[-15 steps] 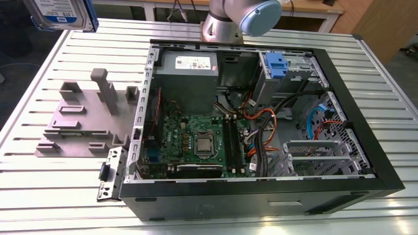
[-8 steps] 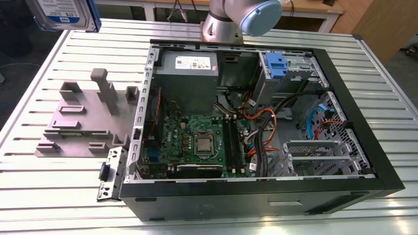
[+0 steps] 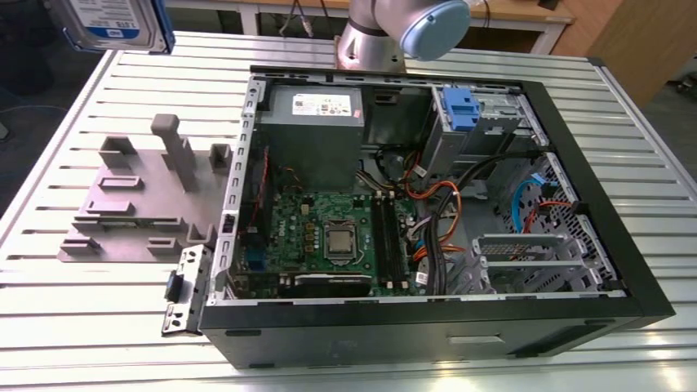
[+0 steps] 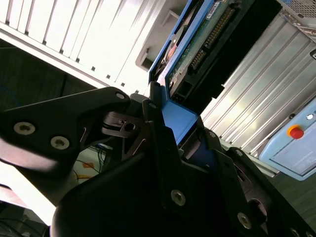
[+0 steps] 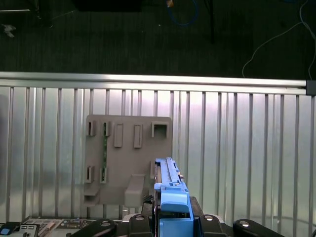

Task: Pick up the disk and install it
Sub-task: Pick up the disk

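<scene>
The disk (image 3: 113, 23), a silver-grey drive with a white-and-blue label in a blue carrier, hangs in the air at the exterior view's upper left, above the far corner of the table. In both wrist views my gripper (image 4: 180, 123) (image 5: 173, 223) is shut on the blue carrier end of the disk (image 4: 197, 44) (image 5: 170, 192). The first wrist view has the disk edge-on, above the grey fixture plate (image 5: 126, 158). The black fingers (image 4: 154, 116) clamp the carrier from both sides.
An open black computer case (image 3: 436, 318) lies on the ribbed metal table (image 3: 87, 318), holding a motherboard (image 3: 326, 237), a grey power supply box (image 3: 313, 122), a blue latch piece (image 3: 462, 110) and a metal drive cage (image 3: 525, 260). The grey fixture plate (image 3: 136, 204) is beside the case. The arm's base (image 3: 376, 37) rises behind the case.
</scene>
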Tool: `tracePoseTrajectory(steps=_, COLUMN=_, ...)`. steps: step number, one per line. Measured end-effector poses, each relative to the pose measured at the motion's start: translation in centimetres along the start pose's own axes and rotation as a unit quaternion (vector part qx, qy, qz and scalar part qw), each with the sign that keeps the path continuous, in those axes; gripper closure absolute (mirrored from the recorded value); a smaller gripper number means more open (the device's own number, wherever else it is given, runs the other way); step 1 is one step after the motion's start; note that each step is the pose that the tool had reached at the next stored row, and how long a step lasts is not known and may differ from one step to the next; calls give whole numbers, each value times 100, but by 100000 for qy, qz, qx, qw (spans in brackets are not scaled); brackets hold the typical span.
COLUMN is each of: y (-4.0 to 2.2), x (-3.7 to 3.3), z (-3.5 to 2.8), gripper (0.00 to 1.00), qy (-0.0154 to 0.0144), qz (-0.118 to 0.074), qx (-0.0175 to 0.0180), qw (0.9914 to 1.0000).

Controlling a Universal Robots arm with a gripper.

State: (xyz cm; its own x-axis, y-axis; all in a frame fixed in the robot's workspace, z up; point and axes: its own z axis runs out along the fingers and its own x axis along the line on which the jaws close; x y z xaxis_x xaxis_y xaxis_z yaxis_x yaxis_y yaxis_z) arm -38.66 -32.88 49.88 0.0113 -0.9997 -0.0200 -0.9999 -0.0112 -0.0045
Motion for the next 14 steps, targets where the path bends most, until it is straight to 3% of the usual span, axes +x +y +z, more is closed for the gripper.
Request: tracePoseTrajectory(steps=14, y=-112, x=1, z=0, gripper=64, qy=0, qz=1, qx=0, qw=100000)
